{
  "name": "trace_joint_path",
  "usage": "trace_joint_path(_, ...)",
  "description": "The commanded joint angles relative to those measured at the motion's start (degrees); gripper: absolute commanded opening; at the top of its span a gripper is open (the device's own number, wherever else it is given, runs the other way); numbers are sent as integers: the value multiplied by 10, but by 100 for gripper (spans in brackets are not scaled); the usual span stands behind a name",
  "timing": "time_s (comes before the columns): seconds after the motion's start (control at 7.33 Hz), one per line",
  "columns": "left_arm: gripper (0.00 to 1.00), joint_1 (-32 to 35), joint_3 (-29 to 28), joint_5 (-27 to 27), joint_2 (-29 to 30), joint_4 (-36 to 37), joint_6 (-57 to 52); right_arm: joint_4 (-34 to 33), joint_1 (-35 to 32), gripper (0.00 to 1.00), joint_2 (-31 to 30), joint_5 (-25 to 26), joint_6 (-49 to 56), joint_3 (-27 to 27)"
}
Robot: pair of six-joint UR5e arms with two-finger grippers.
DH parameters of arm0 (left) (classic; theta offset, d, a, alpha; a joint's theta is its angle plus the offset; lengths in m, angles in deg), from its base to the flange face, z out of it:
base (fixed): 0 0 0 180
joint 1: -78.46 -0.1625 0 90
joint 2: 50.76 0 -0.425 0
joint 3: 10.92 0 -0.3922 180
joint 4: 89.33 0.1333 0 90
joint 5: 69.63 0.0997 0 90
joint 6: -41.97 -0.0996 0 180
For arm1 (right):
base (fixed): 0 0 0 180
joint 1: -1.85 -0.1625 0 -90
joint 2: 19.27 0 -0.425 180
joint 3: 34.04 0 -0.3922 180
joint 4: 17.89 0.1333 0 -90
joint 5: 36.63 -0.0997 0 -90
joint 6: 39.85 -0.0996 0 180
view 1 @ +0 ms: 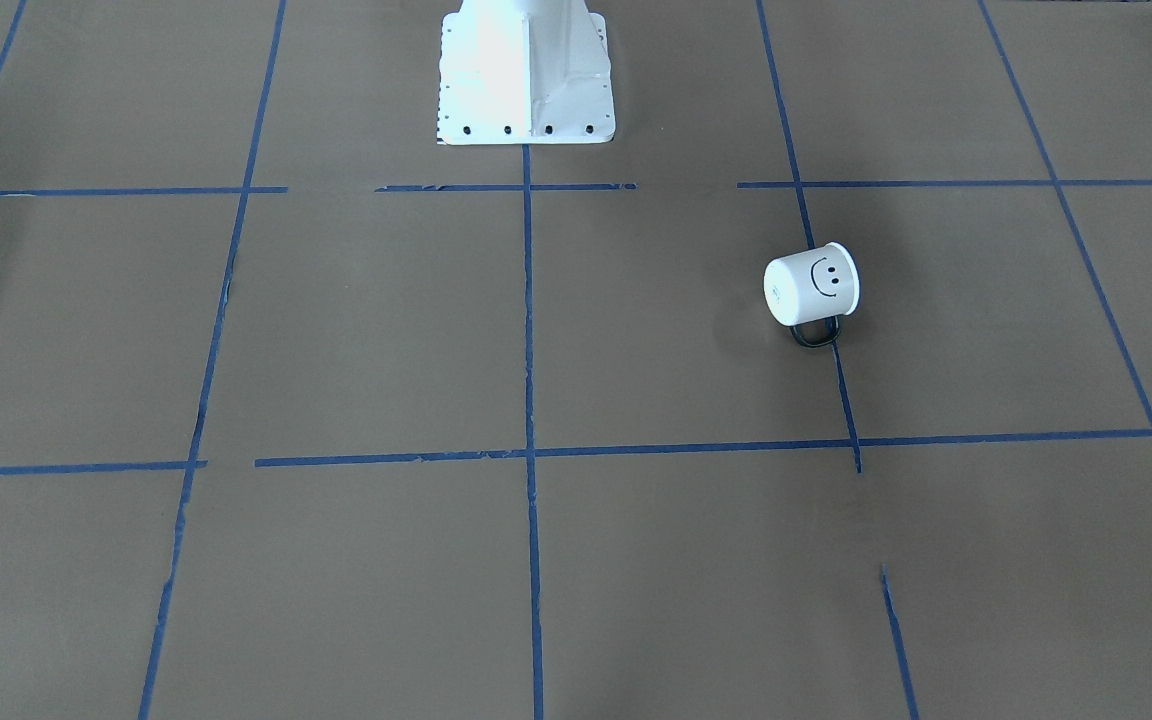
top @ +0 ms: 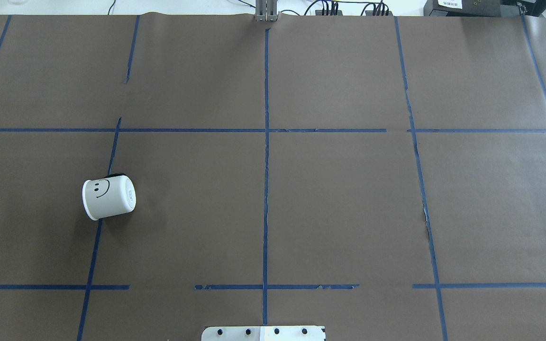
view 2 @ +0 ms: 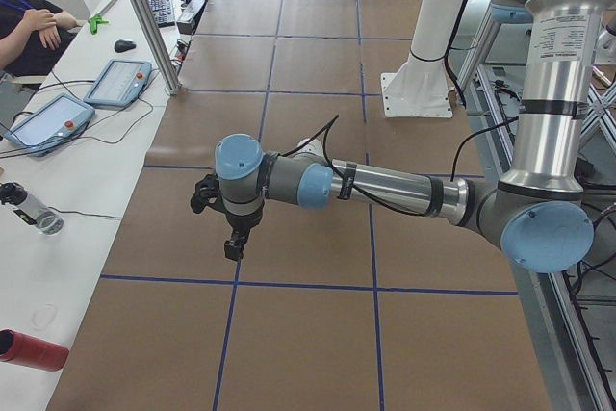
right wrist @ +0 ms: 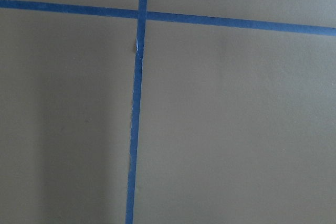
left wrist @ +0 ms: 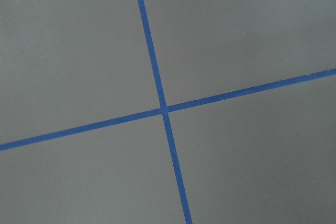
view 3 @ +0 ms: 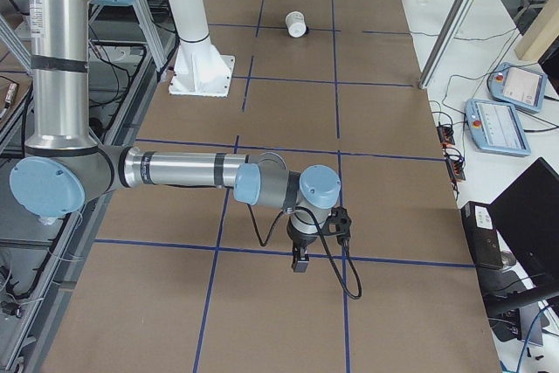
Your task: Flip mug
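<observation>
Seen from the side only, left gripper point(view 2: 234, 247) pointing down above the brown paper table point(view 2: 318, 334); impossible to tell whether parted or closed. Same for right gripper point(view 3: 300, 261), well above a blue tape line point(view 3: 175, 245). Farther out, on the robot's left half, well apart from both: the mug point(top: 109, 198), lying on its side across another blue tape line. White, rolled rim toward the table's left end, flat base toward centre, black smiley face up, black loop handle on the operators' side.
</observation>
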Motion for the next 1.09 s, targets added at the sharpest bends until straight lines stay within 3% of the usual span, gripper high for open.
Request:
trace_joint_path(0.0,100,-69,6,-2,1,-52,128,0,0,100,0,0,0,0)
trace_joint_path(0.27,100,-153,6,-1,-11,-178,365,0,0,100,0,0,0,0)
trace_joint_path(0.68,100,-272,0,6,-92,-528,713,0,0,100,0,0,0,0)
trace_joint_path(0.82,100,-321,0,35,-92,-597,821,0,0,100,0,0,0,0)
trace_joint_path(0.95,100,-388,0,118,-93,-658,917,0,0,100,0,0,0,0)
